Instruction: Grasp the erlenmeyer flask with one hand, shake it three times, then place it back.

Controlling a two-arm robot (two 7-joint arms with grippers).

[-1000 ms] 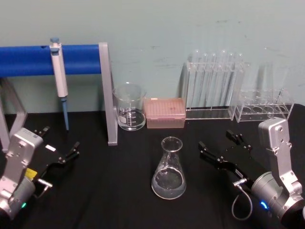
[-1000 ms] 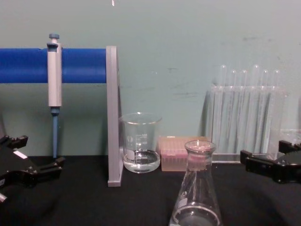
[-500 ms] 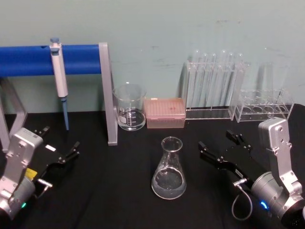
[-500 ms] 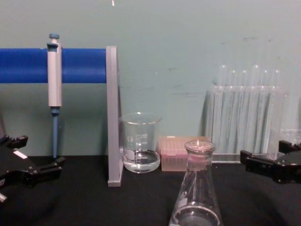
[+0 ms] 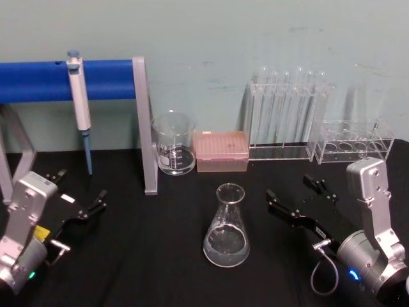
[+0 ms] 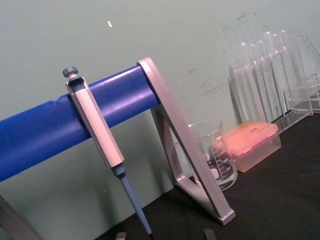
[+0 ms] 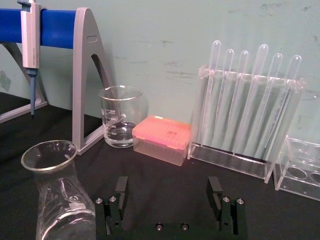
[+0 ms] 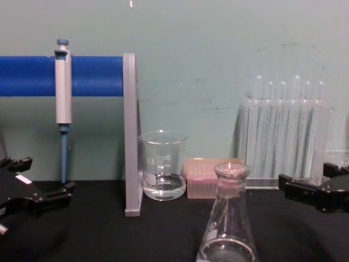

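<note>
Head view places the erlenmeyer flask (image 5: 226, 227) upright on the black table (image 5: 160, 256), off the tips of the right gripper (image 5: 296, 197) and apart from them. That gripper's fingers (image 7: 120, 189) stand wide with nothing between them. The left gripper (image 5: 78, 197) sits parked at the far side, fingers spread, also empty.

Watch these risks:
- A fingertip meeting the neck before the jaws straddle it would likely tip the flask, given its narrow top.
- Smooth glass may slip during shaking if you close on the sloped wall.
- A wide swing could reach the beaker (image 5: 174, 144) or the tip box (image 5: 220, 151) beyond the fingers.

You cannot read the liquid level clearly. Chest view cuts off the flask base.
</note>
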